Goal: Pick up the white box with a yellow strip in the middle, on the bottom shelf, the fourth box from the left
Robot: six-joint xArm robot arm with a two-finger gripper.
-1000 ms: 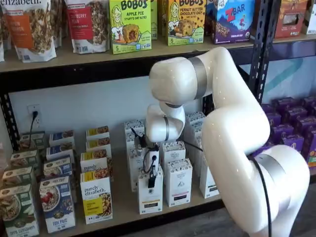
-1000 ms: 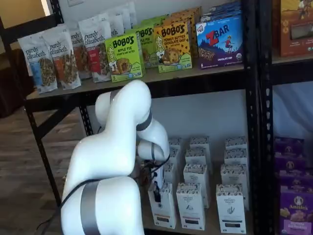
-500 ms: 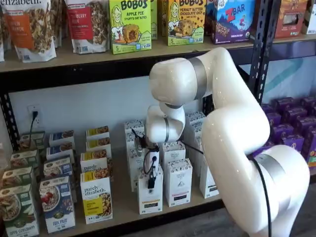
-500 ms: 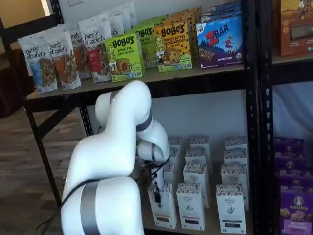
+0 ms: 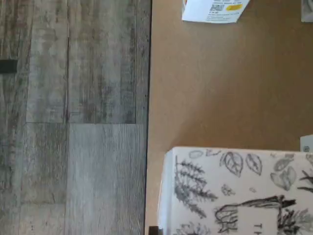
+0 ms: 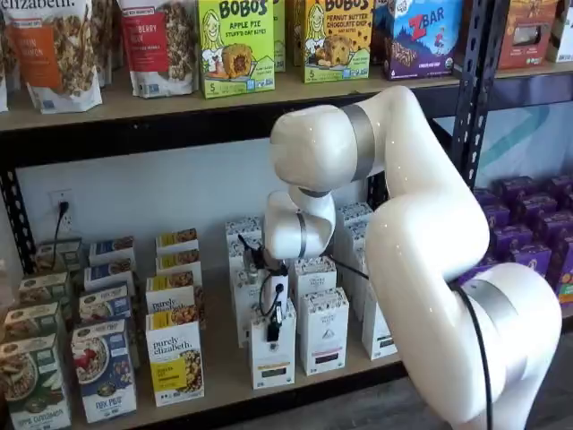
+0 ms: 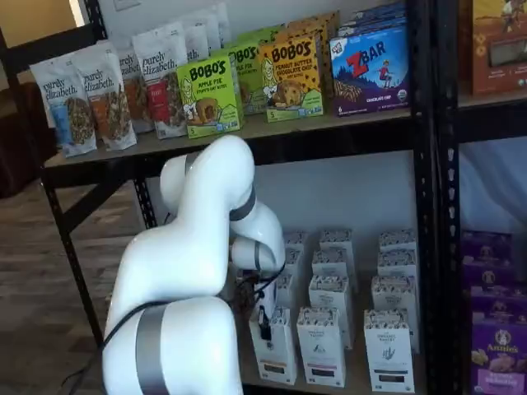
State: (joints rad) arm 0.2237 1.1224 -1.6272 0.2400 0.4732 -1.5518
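The white box [image 6: 273,356] stands at the front of its row on the bottom shelf [image 6: 224,381], with a speckled top band and a short yellow strip low on its face. It also shows in a shelf view [image 7: 278,355]. My gripper [image 6: 272,329] hangs from the white wrist with its black fingers down at the box's top front edge; it shows in both shelf views [image 7: 263,326]. No gap between the fingers shows. In the wrist view the box's leaf-patterned top [image 5: 234,191] is close, on the pale board [image 5: 220,83].
A "purely elizabeth" box [image 6: 175,358] stands left of the white box. A white carton with a dark strip [image 6: 323,331] stands to its right. Wooden floor [image 5: 73,117] lies past the board's edge. My arm's big white links [image 6: 421,242] stand before the shelves.
My gripper has not visibly moved at the box's top. The white box has not visibly moved.
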